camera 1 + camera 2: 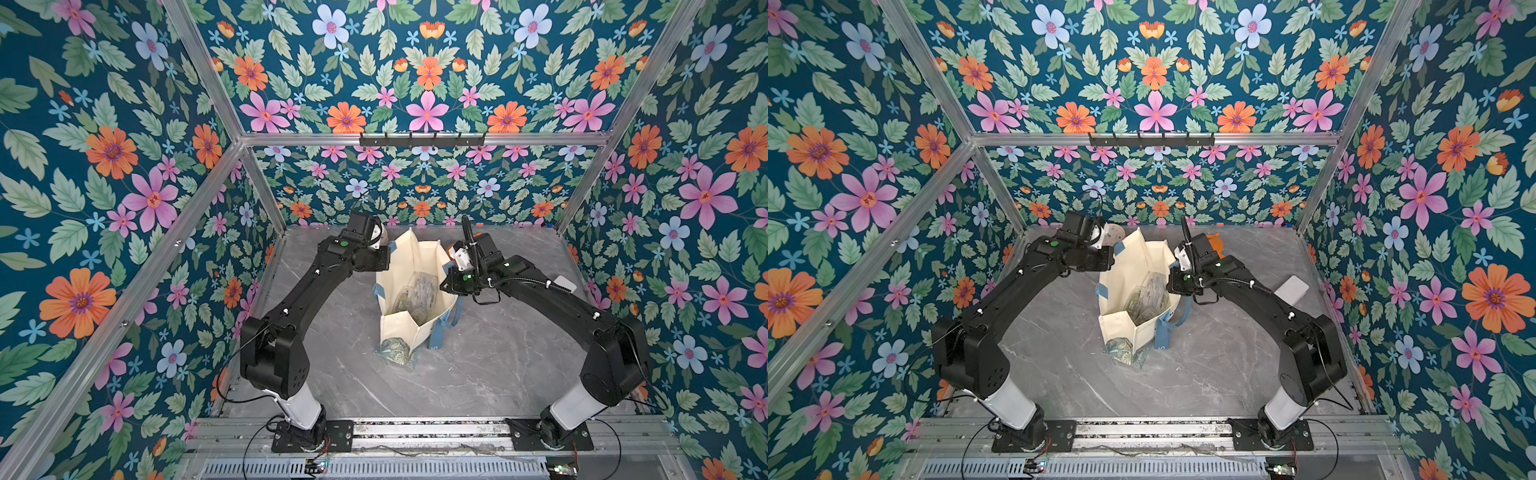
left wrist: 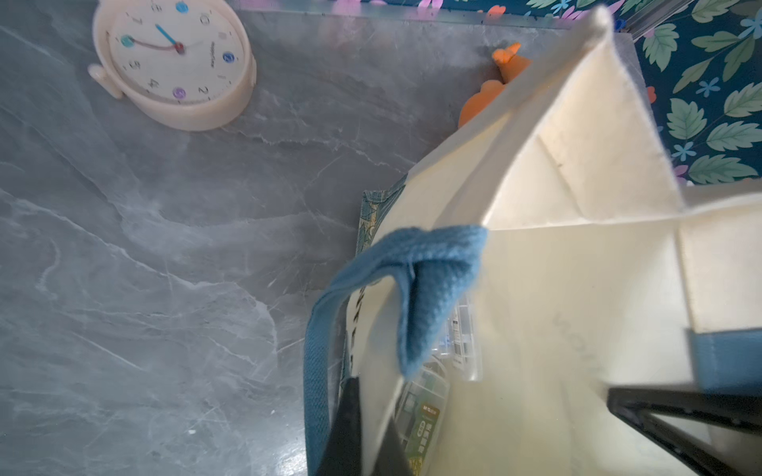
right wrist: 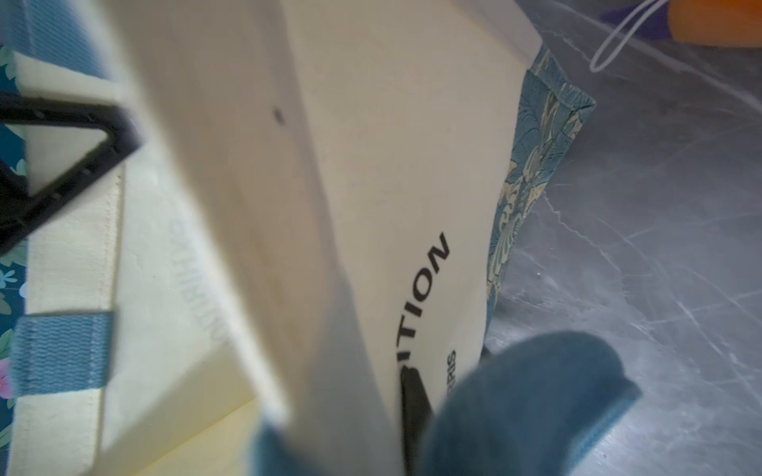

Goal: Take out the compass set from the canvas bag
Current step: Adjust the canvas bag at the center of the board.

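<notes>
- Grey marble tabletop (image 1: 478, 365) carries the canvas bag (image 1: 399, 328), upright in the middle, mouth open.
- Inside lie clear packs (image 1: 417, 291); which one is the compass set I cannot tell.
- Fully closed, the left gripper (image 2: 363, 437) pinches one rim beside a blue strap (image 2: 433, 280); the right gripper (image 3: 412, 412) likewise pinches the opposite rim.
- Behind the bag lie a clock (image 2: 173, 62) and an orange toy (image 2: 490, 94).

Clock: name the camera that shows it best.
Left wrist view: the cream clock sits nearly whole in frame on the grey table, face, numerals and hands clear. In both top views only an edge of it peeks past the left arm. The right wrist view does not show it.
</notes>
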{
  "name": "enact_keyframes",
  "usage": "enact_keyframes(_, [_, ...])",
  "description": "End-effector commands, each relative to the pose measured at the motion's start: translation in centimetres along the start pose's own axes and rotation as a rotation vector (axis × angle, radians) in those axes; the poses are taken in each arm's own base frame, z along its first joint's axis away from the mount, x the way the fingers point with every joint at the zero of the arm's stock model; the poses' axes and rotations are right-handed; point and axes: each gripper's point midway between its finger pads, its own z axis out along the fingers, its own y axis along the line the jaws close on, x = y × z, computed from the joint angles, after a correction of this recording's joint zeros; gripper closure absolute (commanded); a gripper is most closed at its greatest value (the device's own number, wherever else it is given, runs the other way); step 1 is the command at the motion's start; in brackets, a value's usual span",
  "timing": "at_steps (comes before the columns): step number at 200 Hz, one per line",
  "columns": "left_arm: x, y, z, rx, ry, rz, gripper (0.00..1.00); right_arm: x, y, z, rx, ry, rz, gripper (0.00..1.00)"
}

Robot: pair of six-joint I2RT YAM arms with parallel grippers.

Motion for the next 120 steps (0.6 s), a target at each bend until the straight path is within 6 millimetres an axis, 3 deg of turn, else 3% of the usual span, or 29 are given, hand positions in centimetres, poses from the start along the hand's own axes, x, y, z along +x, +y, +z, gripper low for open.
enact_keyframes(1, [-3.6, 0.3, -2.2, -0.064, -0.11, 0.069, 1.0, -0.7, 2.4, 0.4, -0.085, -0.012, -0.024, 0.96])
enact_keyframes(11, [-4.7, 0.2, -3.2, -0.077, -0.14, 0.085, 1.0, -1.1, 3.4, 0.4, -0.108, -0.029, -0.038, 0.96])
enact_keyframes(15, [-5.1, 0.2, -3.5, -0.081, -0.149, 0.091, 1.0, -1.0, 3.0, 1.8, -0.1, -0.01, -0.03, 0.97])
enact_keyframes(42, [-5.9, 0.1, -4.5, -0.091, -0.173, 0.129, 1.0, -0.8, 3.2, 4.4, -0.132, 0.005, -0.028, 0.97])
enact_keyframes(82, [-2.4, -0.7, -1.7, -0.056, -0.08, 0.156, 1.0, 2.2, -0.8, 8.2, -0.065, 0.078, 0.012, 0.96])
enact_keyframes(120, [0.2, -2.4, 0.0, -0.009, -0.019, 0.189, 1.0, 3.9, -3.1, 7.8, -0.018, 0.096, 0.022, 0.85])
